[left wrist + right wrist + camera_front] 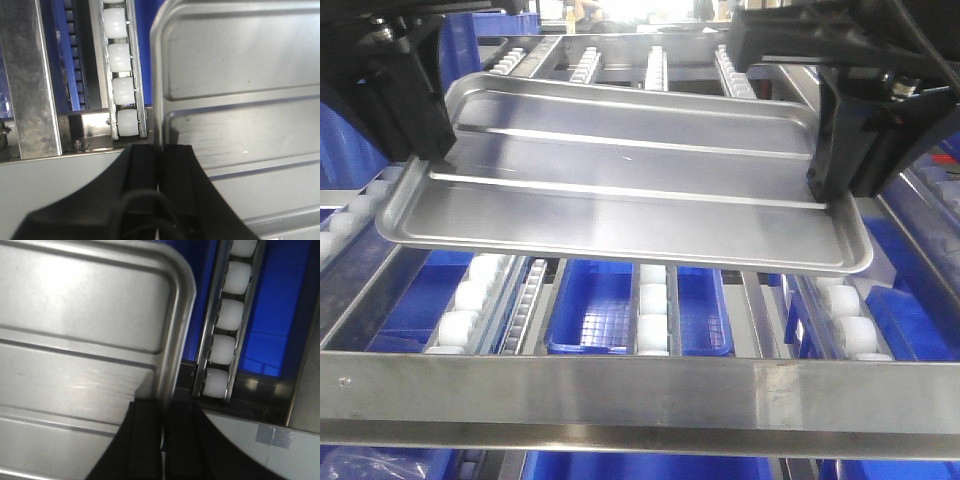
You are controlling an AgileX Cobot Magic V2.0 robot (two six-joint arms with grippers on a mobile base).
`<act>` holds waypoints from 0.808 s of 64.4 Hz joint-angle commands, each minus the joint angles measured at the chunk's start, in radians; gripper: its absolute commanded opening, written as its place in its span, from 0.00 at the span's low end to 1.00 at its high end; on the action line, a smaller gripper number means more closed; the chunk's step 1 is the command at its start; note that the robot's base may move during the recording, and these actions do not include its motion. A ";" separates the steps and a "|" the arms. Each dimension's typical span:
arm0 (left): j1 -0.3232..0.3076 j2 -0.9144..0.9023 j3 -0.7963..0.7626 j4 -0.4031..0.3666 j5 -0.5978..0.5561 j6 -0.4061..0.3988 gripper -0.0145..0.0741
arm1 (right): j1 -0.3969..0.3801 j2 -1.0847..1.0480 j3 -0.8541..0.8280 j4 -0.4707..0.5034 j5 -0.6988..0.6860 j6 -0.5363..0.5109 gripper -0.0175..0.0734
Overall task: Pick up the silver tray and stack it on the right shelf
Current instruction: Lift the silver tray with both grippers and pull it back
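Note:
The silver tray (620, 190) hangs level above the roller rails of the right shelf (640, 385), held at both short ends. My left gripper (432, 150) is shut on the tray's left rim (159, 90); in the left wrist view the two black fingers (145, 170) pinch that rim between them. My right gripper (825, 185) is shut on the right rim (172, 345), its black fingers (180, 430) clamped either side of the edge. The tray's two long ridges show across its floor (75, 355).
White roller rails (655, 310) slope back under the tray, with more rails behind (655, 65). Blue bins (590, 310) sit below the rails. The broad steel front bar (620, 390) crosses the foreground. A roller rail runs beside each gripper (120, 75) (227, 330).

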 commanded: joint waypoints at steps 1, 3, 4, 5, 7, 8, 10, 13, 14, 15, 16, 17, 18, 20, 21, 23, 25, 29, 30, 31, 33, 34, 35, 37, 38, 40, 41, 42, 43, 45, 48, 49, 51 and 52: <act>-0.018 -0.036 -0.029 -0.004 -0.036 0.018 0.06 | 0.005 -0.038 -0.030 -0.025 -0.065 -0.033 0.25; -0.018 -0.036 -0.029 -0.004 -0.036 0.018 0.06 | 0.005 -0.038 -0.030 -0.025 -0.065 -0.033 0.25; -0.018 -0.036 -0.029 -0.004 -0.036 0.018 0.06 | 0.005 -0.038 -0.030 -0.025 -0.065 -0.033 0.25; -0.018 -0.036 -0.029 -0.004 -0.036 0.018 0.06 | 0.005 -0.038 -0.030 -0.025 -0.065 -0.033 0.25; -0.018 -0.036 -0.029 -0.004 -0.036 0.018 0.06 | 0.005 -0.038 -0.030 -0.025 -0.065 -0.033 0.25; -0.018 -0.036 -0.029 -0.004 -0.036 0.018 0.06 | 0.005 -0.038 -0.030 -0.025 -0.065 -0.033 0.25; -0.018 -0.036 -0.029 -0.004 -0.036 0.018 0.06 | 0.005 -0.038 -0.030 -0.025 -0.065 -0.033 0.25; -0.018 -0.036 -0.029 -0.004 -0.036 0.018 0.06 | 0.005 -0.038 -0.030 -0.025 -0.065 -0.033 0.25; -0.018 -0.036 -0.029 -0.004 -0.036 0.018 0.06 | 0.005 -0.038 -0.030 -0.025 -0.065 -0.033 0.25; -0.018 -0.036 -0.029 -0.004 -0.036 0.018 0.06 | 0.005 -0.038 -0.030 -0.025 -0.065 -0.033 0.25; -0.018 -0.036 -0.029 -0.004 -0.036 0.018 0.06 | 0.005 -0.038 -0.030 -0.025 -0.065 -0.033 0.25; -0.018 -0.036 -0.029 -0.004 -0.036 0.018 0.06 | 0.005 -0.038 -0.030 -0.025 -0.065 -0.033 0.25; -0.018 -0.036 -0.029 -0.004 -0.036 0.018 0.06 | 0.005 -0.038 -0.030 -0.025 -0.065 -0.033 0.25; -0.018 -0.036 -0.029 -0.004 -0.036 0.018 0.06 | 0.005 -0.038 -0.030 -0.025 -0.065 -0.033 0.25; -0.018 -0.036 -0.029 -0.004 -0.036 0.018 0.06 | 0.005 -0.038 -0.030 -0.025 -0.065 -0.033 0.25; -0.018 -0.036 -0.029 -0.004 -0.036 0.018 0.06 | 0.005 -0.038 -0.030 -0.025 -0.065 -0.033 0.25; -0.018 -0.036 -0.029 -0.004 -0.036 0.018 0.06 | 0.005 -0.038 -0.030 -0.025 -0.065 -0.033 0.25; -0.018 -0.036 -0.029 -0.004 -0.036 0.018 0.06 | 0.005 -0.038 -0.030 -0.025 -0.065 -0.033 0.25; -0.018 -0.036 -0.029 -0.004 -0.036 0.018 0.06 | 0.005 -0.038 -0.030 -0.025 -0.065 -0.033 0.25; -0.018 -0.036 -0.029 -0.004 -0.036 0.018 0.06 | 0.005 -0.038 -0.030 -0.025 -0.065 -0.033 0.25; -0.018 -0.036 -0.029 -0.004 -0.036 0.018 0.06 | 0.005 -0.037 -0.030 -0.025 -0.066 -0.033 0.25; -0.018 -0.036 -0.029 -0.004 -0.036 0.018 0.06 | 0.005 -0.037 -0.030 -0.025 -0.066 -0.033 0.25; -0.018 -0.036 -0.029 -0.004 -0.036 0.018 0.06 | 0.005 -0.037 -0.030 -0.025 -0.066 -0.033 0.25; -0.018 -0.036 -0.029 -0.004 -0.036 0.018 0.06 | 0.005 -0.037 -0.030 -0.025 -0.066 -0.033 0.25; -0.018 -0.036 -0.029 -0.004 -0.036 0.018 0.06 | 0.005 -0.037 -0.030 -0.025 -0.066 -0.033 0.25; -0.018 -0.036 -0.029 -0.004 -0.036 0.018 0.06 | 0.005 -0.037 -0.030 -0.025 -0.066 -0.033 0.25; -0.018 -0.036 -0.029 -0.004 -0.036 0.018 0.06 | 0.005 -0.037 -0.030 -0.025 -0.066 -0.033 0.25; -0.018 -0.036 -0.029 -0.004 -0.036 0.018 0.06 | 0.005 -0.037 -0.030 -0.025 -0.066 -0.033 0.25; -0.018 -0.036 -0.029 -0.004 -0.036 0.018 0.06 | 0.005 -0.037 -0.030 -0.025 -0.066 -0.033 0.25; -0.018 -0.036 -0.029 -0.004 -0.036 0.018 0.06 | 0.005 -0.037 -0.030 -0.025 -0.066 -0.033 0.25; -0.018 -0.036 -0.029 -0.004 -0.036 0.018 0.06 | 0.005 -0.037 -0.030 -0.025 -0.066 -0.033 0.25; -0.018 -0.036 -0.029 -0.004 -0.036 0.018 0.06 | 0.005 -0.037 -0.030 -0.025 -0.066 -0.033 0.25; -0.018 -0.036 -0.029 -0.004 -0.036 0.018 0.06 | 0.005 -0.037 -0.030 -0.025 -0.066 -0.033 0.25; -0.018 -0.036 -0.029 -0.004 -0.036 0.018 0.06 | 0.005 -0.037 -0.030 -0.025 -0.066 -0.033 0.25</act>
